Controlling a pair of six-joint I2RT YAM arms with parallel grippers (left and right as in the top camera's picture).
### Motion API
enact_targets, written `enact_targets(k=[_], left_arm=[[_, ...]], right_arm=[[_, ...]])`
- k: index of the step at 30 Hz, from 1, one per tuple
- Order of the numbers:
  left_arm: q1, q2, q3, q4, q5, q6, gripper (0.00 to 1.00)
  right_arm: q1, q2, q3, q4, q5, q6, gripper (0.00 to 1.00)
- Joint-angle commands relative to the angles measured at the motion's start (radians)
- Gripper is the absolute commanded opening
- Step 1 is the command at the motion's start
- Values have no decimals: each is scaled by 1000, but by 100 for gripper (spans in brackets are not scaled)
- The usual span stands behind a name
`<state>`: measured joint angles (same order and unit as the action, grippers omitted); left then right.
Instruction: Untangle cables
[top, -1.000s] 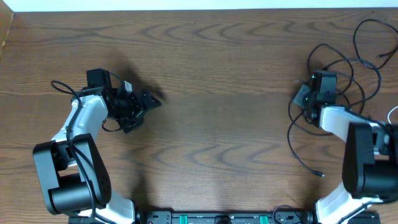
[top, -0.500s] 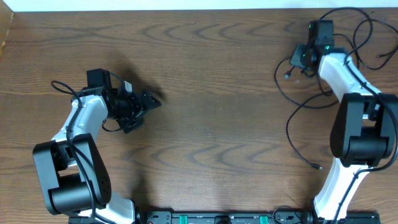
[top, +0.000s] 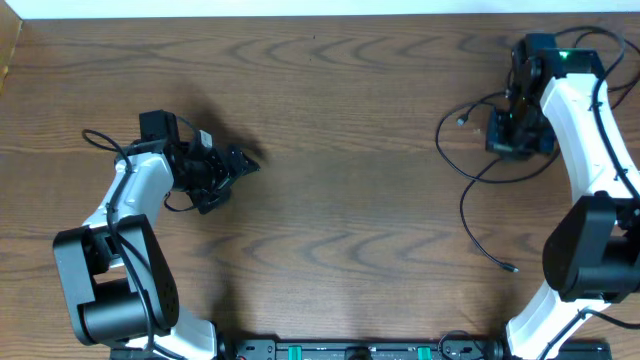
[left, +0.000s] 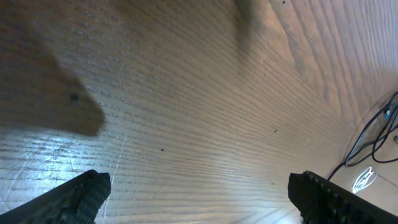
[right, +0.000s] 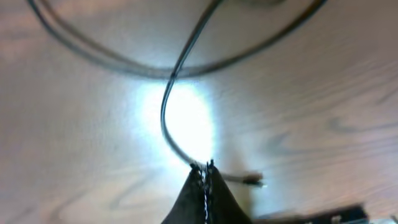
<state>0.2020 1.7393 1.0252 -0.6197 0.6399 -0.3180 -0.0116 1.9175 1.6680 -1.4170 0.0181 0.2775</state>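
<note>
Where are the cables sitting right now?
Overhead view: the cables loop on the right side of the table, by the right tool, which is shut but empty above the black strands; a plug end trails toward the near edge.

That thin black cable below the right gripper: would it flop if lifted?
Probably floppy: the black cable curves loosely below the right gripper. Likely light, being so thin. Its loose loops on the table may drag along.

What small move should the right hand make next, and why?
Probably open the right hand and lower it slowly toward the cable below. It is shut but empty above one black cable that crosses another loop, and the left hand hangs open far from them.
</note>
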Motion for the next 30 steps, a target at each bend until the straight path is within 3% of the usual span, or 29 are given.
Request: enact_targets(k=[1,8,14,23,30], left_arm=[[5,4,5,0,-10,-2,98],[5,4,5,0,-9,-2,98],[5,4,5,0,-10,-2,98],[5,4,5,0,-10,-2,98],[5,4,5,0,-10,-2,98]], right_arm=[[32,3,-99,-12,-66,-7,1],[45,3,-378,154,113,195,1],[43,3,-489,294,214,223,1],[43,3,-683,817,147,193,2],[43,20,-723,1198,106,193,7]])
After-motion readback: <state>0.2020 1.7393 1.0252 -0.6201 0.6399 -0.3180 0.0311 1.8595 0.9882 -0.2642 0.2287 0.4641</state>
